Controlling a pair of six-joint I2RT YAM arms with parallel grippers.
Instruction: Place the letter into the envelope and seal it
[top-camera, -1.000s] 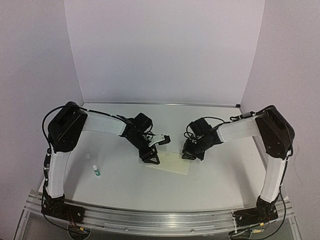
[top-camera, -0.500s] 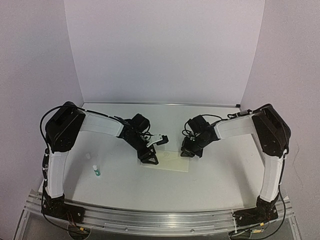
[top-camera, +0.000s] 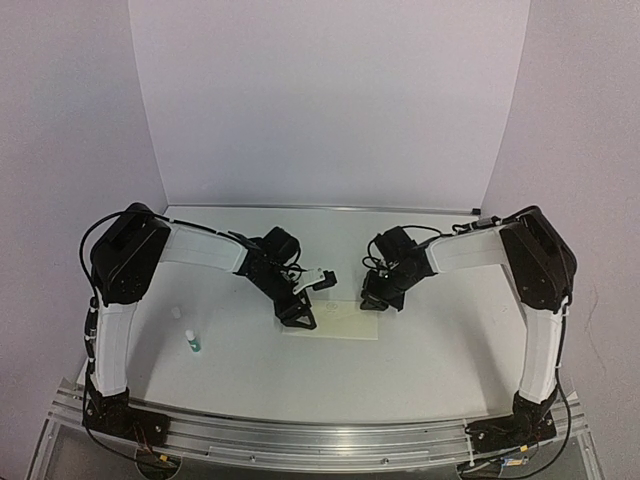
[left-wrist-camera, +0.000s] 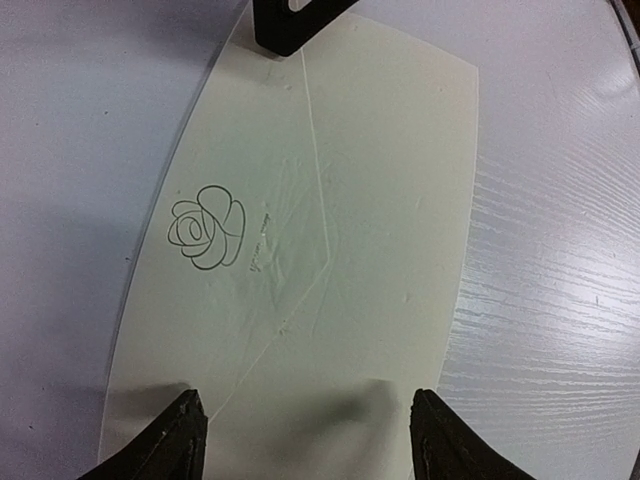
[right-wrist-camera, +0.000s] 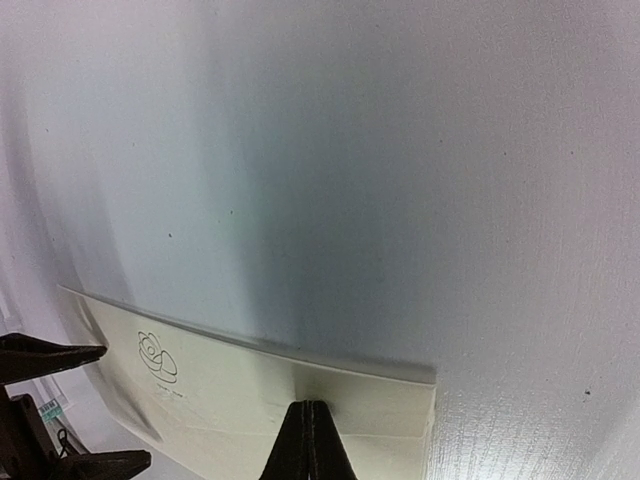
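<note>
The cream envelope (top-camera: 340, 326) lies flat on the table between my grippers, flap folded down. A small rose drawing (left-wrist-camera: 207, 228) marks it. It also shows in the left wrist view (left-wrist-camera: 385, 190) and the right wrist view (right-wrist-camera: 220, 385). My left gripper (top-camera: 300, 319) is open over the envelope's left end, its fingers (left-wrist-camera: 180, 435) wide apart on the paper and holding nothing. My right gripper (top-camera: 371, 304) is shut, its closed tip (right-wrist-camera: 308, 425) resting on the envelope near its far right edge. The letter is out of view.
A small white bottle with a green base (top-camera: 193, 342) stands at the front left, with a small white cap (top-camera: 177, 312) behind it. White walls close the back and both sides of the table (top-camera: 440, 350).
My right gripper has moved a little to the left and toward the back along the envelope's right end. The left gripper has hardly moved.
</note>
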